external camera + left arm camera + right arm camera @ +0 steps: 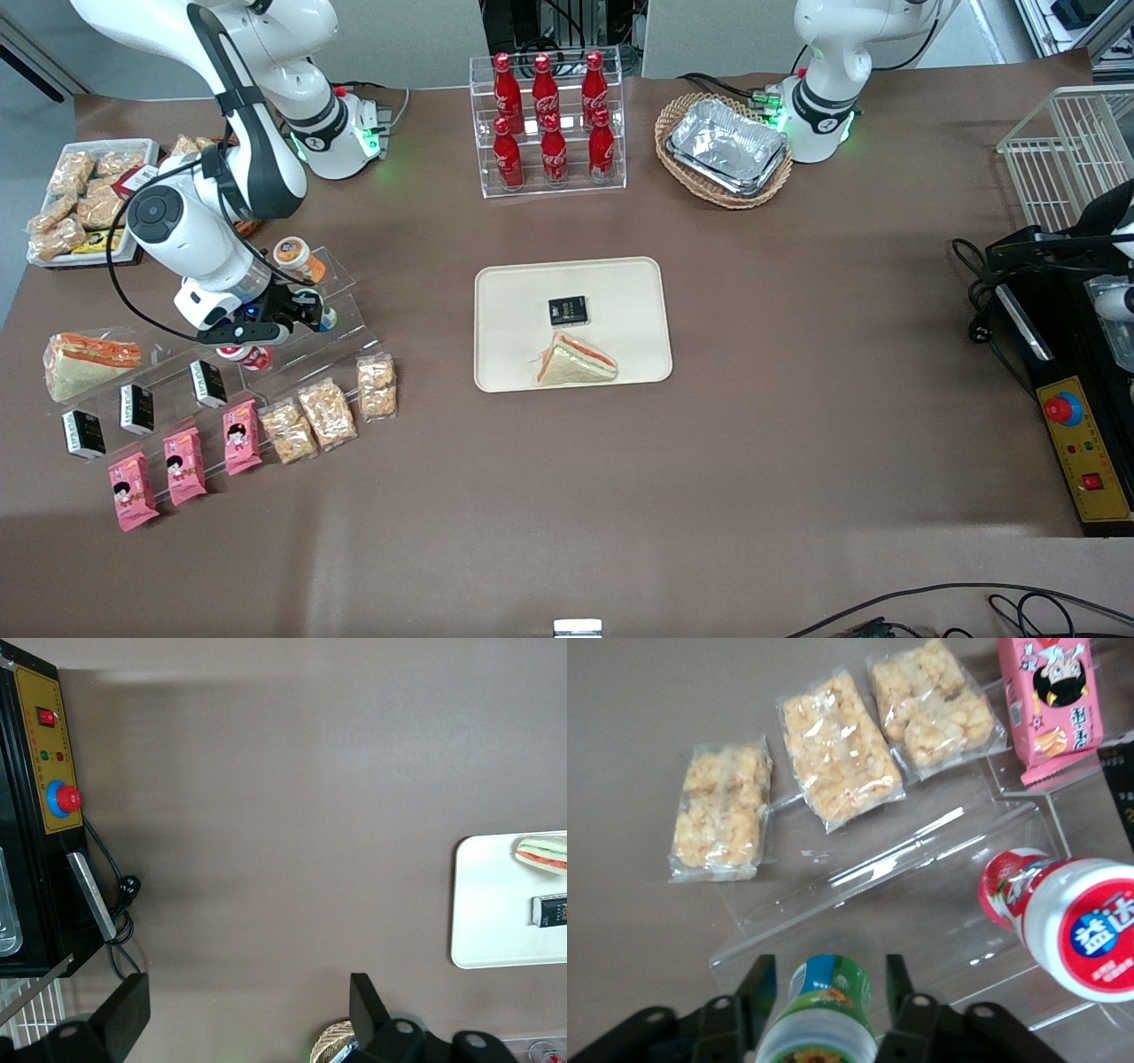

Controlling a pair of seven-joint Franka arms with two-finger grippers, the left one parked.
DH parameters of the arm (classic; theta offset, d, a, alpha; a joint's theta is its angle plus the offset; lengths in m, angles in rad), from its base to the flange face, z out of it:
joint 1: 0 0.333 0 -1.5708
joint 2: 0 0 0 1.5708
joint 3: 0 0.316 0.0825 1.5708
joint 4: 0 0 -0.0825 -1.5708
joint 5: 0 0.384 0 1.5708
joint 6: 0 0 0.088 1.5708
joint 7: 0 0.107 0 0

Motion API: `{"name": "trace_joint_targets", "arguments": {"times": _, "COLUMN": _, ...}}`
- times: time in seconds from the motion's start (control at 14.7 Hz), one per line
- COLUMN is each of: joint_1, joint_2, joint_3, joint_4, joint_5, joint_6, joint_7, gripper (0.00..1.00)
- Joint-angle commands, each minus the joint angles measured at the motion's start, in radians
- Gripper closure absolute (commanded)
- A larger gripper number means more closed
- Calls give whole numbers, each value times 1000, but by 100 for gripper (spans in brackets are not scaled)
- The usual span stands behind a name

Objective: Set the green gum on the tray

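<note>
The green gum (829, 1005), a small white bottle with a green label, stands on the clear acrylic step stand (921, 895) at the working arm's end of the table. My right gripper (829, 967) is open, one finger on each side of the bottle with a gap on both sides. In the front view the gripper (299, 315) is low over the stand and the green gum (329, 317) peeks out beside it. The cream tray (514, 354) lies at the table's middle, holding a sandwich (576, 363) and a small black packet (568, 310). The tray's edge shows in the left wrist view (483, 904).
A red-lidded bottle (1076, 926) stands beside the gum; an orange-lidded bottle (292, 256) stands on the stand's upper step. Snack bags (837, 749), pink packets (186, 465) and black packets (137, 408) lie nearer the front camera. A cola rack (549, 124) and a foil-tray basket (725, 149) stand farther back.
</note>
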Motion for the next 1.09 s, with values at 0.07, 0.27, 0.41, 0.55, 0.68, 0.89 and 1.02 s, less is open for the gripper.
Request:
{"name": "trace_joint_targets", "arguments": {"times": 0.07, "joint_1": -2, "joint_2": -86, "joint_3": -33, "joint_4": 79, "joint_5": 10, "joint_6": -65, "joint_7": -5, "gripper": 0}}
{"name": "trace_joint_targets", "arguments": {"times": 0.27, "joint_1": -2, "joint_2": -132, "joint_3": -34, "joint_4": 259, "joint_5": -2, "joint_6": -354, "joint_7": -6, "gripper": 0}}
{"name": "trace_joint_targets", "arguments": {"times": 0.41, "joint_1": -3, "joint_2": -134, "joint_3": -40, "joint_4": 393, "joint_5": -4, "joint_6": -572, "joint_7": -12, "gripper": 0}}
{"name": "trace_joint_targets", "arguments": {"times": 0.55, "joint_1": -2, "joint_2": -165, "joint_3": -56, "joint_4": 438, "joint_5": -5, "joint_6": -642, "joint_7": -25, "gripper": 0}}
{"name": "trace_joint_targets", "arguments": {"times": 0.68, "joint_1": -2, "joint_2": -192, "joint_3": -71, "joint_4": 426, "joint_5": -2, "joint_6": -640, "joint_7": -58, "gripper": 0}}
{"name": "trace_joint_targets", "arguments": {"times": 0.89, "joint_1": 0, "joint_2": -200, "joint_3": -74, "joint_4": 337, "joint_5": 4, "joint_6": -546, "joint_7": -92, "gripper": 0}}
{"name": "trace_joint_targets", "arguments": {"times": 1.02, "joint_1": 6, "joint_2": -199, "joint_3": -74, "joint_4": 251, "joint_5": 6, "joint_6": -432, "joint_7": -118, "gripper": 0}}
